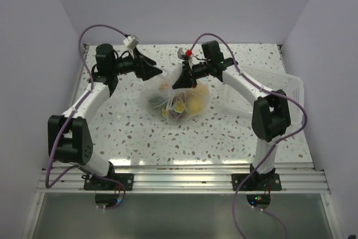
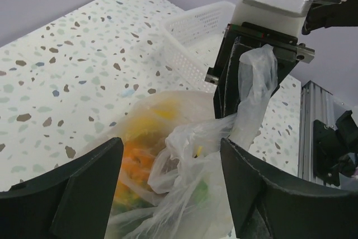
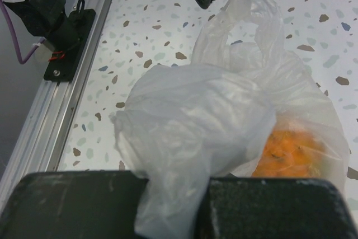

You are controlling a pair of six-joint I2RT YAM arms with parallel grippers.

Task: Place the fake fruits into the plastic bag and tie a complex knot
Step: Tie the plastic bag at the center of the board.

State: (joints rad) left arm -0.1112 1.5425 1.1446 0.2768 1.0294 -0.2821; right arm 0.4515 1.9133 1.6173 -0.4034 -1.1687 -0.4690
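The plastic bag [image 1: 176,100] lies mid-table with the fake fruits inside: a yellow one [image 1: 197,97] and orange ones [image 2: 133,163] [image 3: 291,149] show through the film. My right gripper [image 1: 180,82] [image 3: 173,180] is shut on a bunched strip of the bag's top. In the left wrist view that strip [image 2: 254,90] runs up into the right gripper [image 2: 251,76]. My left gripper [image 1: 158,74] [image 2: 170,146] stands open at the bag's left. Loose folds of the neck [image 2: 184,152] lie between its fingers [image 2: 84,186]. I cannot tell whether those folds hold a knot.
A rigid white slotted tray [image 1: 286,85] [image 2: 190,32] sits at the right of the table, beyond the right arm. The aluminium rail [image 3: 61,110] runs along the near edge. Grey walls close in the back and both sides.
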